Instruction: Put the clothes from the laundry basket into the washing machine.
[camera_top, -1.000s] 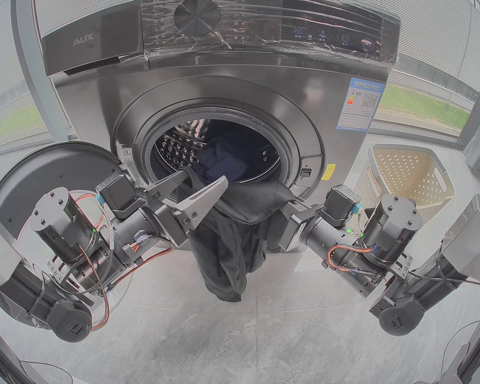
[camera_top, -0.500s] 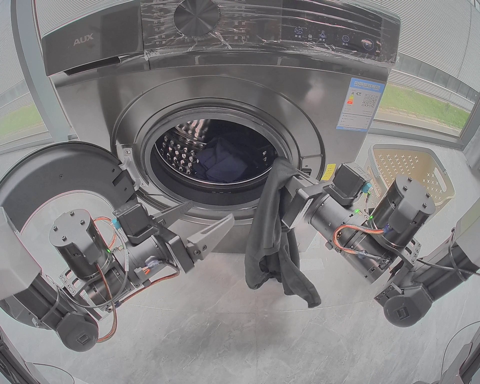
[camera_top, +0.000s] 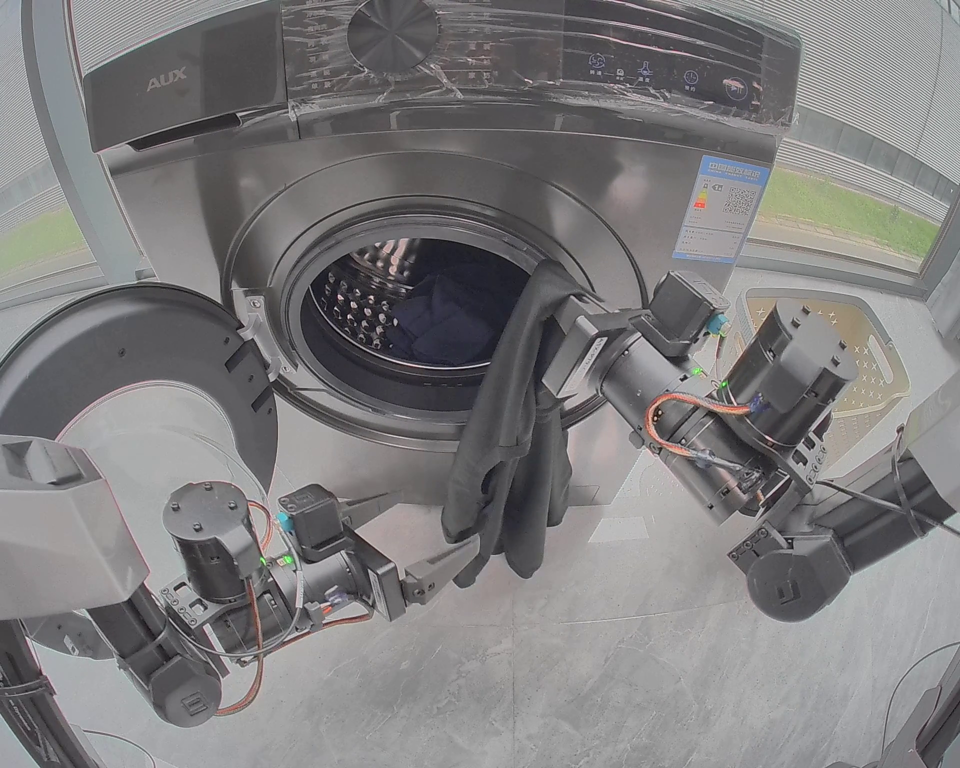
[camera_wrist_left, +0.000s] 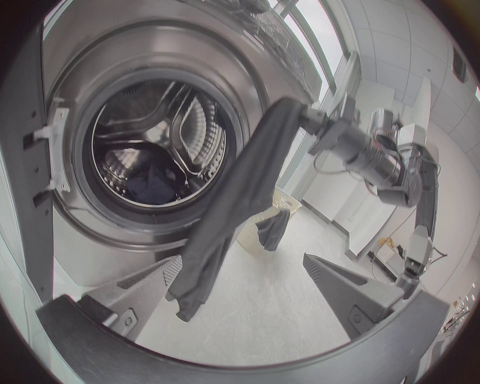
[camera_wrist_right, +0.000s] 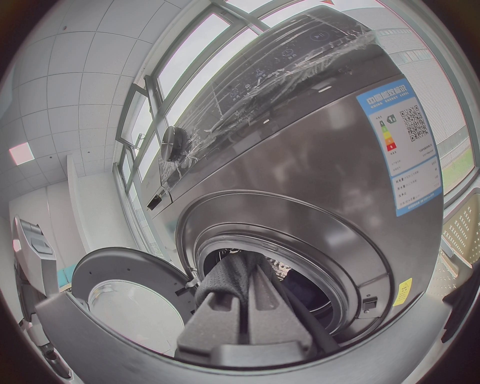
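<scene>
Floor (camera_top: 600, 680) under garment (camera_top: 508, 430), long axis vertical

The silver washing machine (camera_top: 430, 180) stands with its round door (camera_top: 130, 370) open to the left; dark blue clothes (camera_top: 450, 320) lie inside it. A dark grey garment (camera_top: 510, 430) hangs limp at the opening's right rim, pinched by the right gripper (camera_wrist_right: 240, 280). The beige laundry basket (camera_top: 850, 340) stands right of the machine.
</scene>
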